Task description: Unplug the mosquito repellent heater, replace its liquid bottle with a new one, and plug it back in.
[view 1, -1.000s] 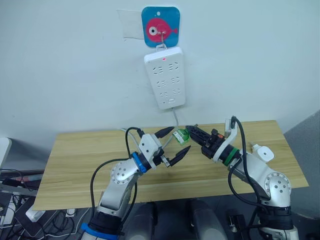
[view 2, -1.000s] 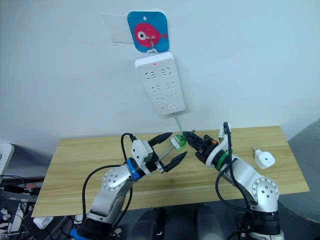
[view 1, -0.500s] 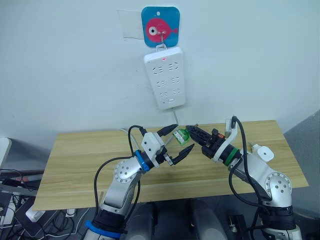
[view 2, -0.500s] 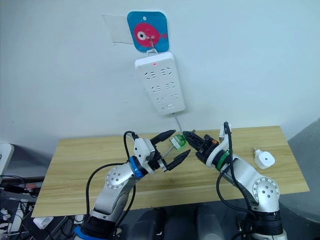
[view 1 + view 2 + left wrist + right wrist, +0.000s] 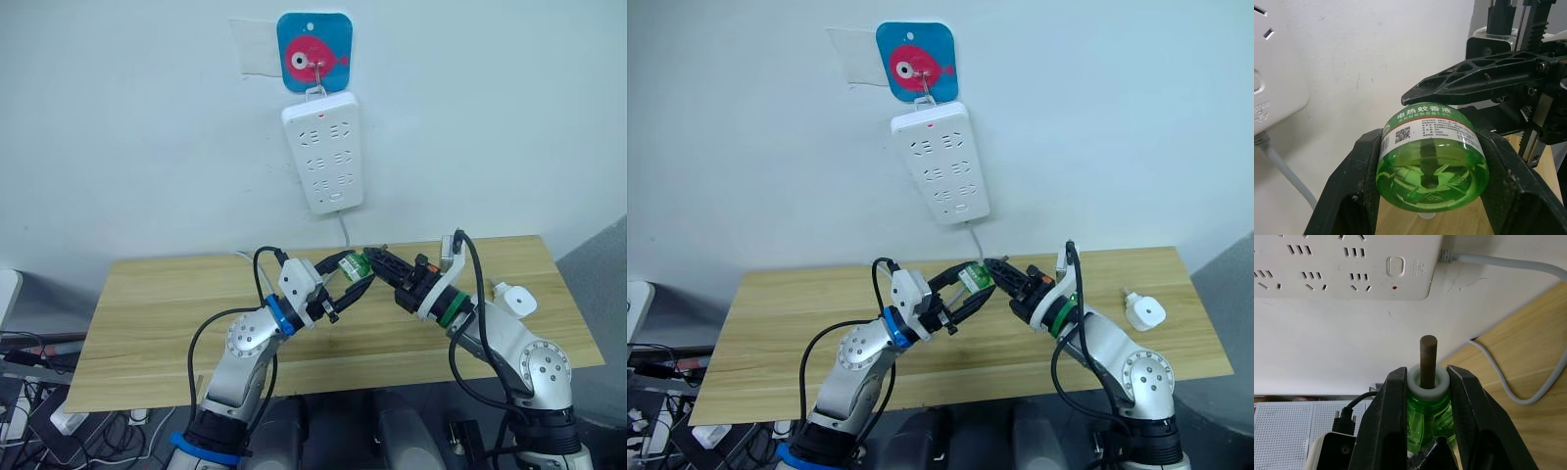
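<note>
A green liquid bottle (image 5: 354, 263) with a white label hangs above the table's middle, held from both sides. My left gripper (image 5: 357, 271) is shut on its body, with the black fingers (image 5: 1354, 196) pressed against both flanks of the bottle (image 5: 1432, 156). On the white neck (image 5: 1426, 382), under the brown wick, my right gripper (image 5: 372, 257) is shut. The mosquito repellent heater (image 5: 515, 299), a small white rounded unit, lies unplugged on the wooden table (image 5: 157, 313) at the right, beyond my right arm.
A long white power strip (image 5: 323, 152) with a red light hangs on the wall from a blue and pink fish hook (image 5: 313, 39). Its grey cable (image 5: 345, 230) drops onto the table.
My left gripper moved up and right, and its wide-open fingers closed onto the green bottle. My right gripper kept hold of the neck and barely moved.
</note>
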Robot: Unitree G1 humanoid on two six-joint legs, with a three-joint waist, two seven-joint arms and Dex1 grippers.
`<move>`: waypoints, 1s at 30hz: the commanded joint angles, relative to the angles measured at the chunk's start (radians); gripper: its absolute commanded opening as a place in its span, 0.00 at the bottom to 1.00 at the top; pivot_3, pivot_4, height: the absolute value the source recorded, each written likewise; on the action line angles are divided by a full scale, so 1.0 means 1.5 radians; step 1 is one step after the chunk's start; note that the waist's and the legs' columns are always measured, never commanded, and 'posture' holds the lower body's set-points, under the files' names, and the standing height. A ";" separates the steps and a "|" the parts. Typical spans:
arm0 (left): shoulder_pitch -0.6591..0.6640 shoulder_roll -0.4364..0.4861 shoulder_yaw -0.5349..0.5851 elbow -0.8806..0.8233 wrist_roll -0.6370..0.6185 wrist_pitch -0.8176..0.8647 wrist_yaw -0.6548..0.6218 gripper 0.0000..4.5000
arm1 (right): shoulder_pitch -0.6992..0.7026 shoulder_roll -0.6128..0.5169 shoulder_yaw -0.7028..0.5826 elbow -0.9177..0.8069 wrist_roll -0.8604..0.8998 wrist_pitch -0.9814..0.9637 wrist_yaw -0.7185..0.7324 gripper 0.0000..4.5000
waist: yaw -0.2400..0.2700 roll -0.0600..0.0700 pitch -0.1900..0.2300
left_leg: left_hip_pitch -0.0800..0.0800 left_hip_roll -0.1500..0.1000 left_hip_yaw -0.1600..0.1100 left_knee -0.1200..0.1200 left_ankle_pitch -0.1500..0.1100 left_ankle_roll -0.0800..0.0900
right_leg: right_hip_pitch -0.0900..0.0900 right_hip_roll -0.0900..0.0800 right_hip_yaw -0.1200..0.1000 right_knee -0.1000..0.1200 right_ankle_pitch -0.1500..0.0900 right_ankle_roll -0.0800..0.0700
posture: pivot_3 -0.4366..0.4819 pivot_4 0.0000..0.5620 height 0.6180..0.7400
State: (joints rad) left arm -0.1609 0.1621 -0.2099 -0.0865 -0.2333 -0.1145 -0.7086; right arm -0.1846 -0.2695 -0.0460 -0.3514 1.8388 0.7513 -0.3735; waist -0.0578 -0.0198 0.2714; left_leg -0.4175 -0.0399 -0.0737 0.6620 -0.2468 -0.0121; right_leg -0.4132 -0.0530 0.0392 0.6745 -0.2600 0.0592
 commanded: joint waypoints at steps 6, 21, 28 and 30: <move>0.003 0.009 -0.004 -0.018 -0.001 -0.014 -0.007 0.50 | 0.005 -0.029 0.005 -0.042 0.010 -0.001 -0.004 0.39 | 0.000 0.000 0.000 | 0.000 0.000 0.000 0.000 0.000 0.000 | 0.000 0.000 0.000 0.000 0.000 0.000 | 0.40 0.44 1.00; 0.003 0.075 0.019 -0.009 -0.053 -0.019 -0.097 0.50 | -0.080 -0.577 -0.021 0.079 -0.080 0.275 0.146 1.00 | -0.004 0.000 0.001 | 0.000 0.000 0.002 0.000 0.000 0.001 | 0.001 0.000 0.001 -0.002 0.000 0.000 | 0.34 0.52 1.00; 0.002 0.072 0.017 0.000 -0.054 -0.033 -0.116 0.50 | -0.220 -0.703 0.141 0.249 -0.492 0.282 0.476 1.00 | -0.001 0.001 0.003 | -0.001 0.001 0.001 -0.001 -0.001 0.003 | 0.002 0.000 0.000 -0.008 0.000 0.001 | 0.35 0.55 1.00; 0.007 0.072 0.015 -0.006 -0.056 -0.032 -0.118 0.50 | -0.246 -0.709 0.191 0.287 -0.592 0.256 0.560 1.00 | -0.001 0.001 0.004 | -0.002 0.000 0.001 -0.001 -0.002 0.004 | 0.002 -0.001 0.000 -0.009 0.000 0.001 | 0.36 0.56 1.00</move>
State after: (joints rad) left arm -0.1581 0.2721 -0.1847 -0.0651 -0.3009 -0.1414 -0.8778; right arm -0.5326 -1.3091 0.2013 0.0502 1.0728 1.1732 0.3580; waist -0.0589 -0.0177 0.2773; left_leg -0.4205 -0.0394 -0.0712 0.6612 -0.2502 -0.0050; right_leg -0.4107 -0.0543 0.0392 0.6606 -0.2598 0.0605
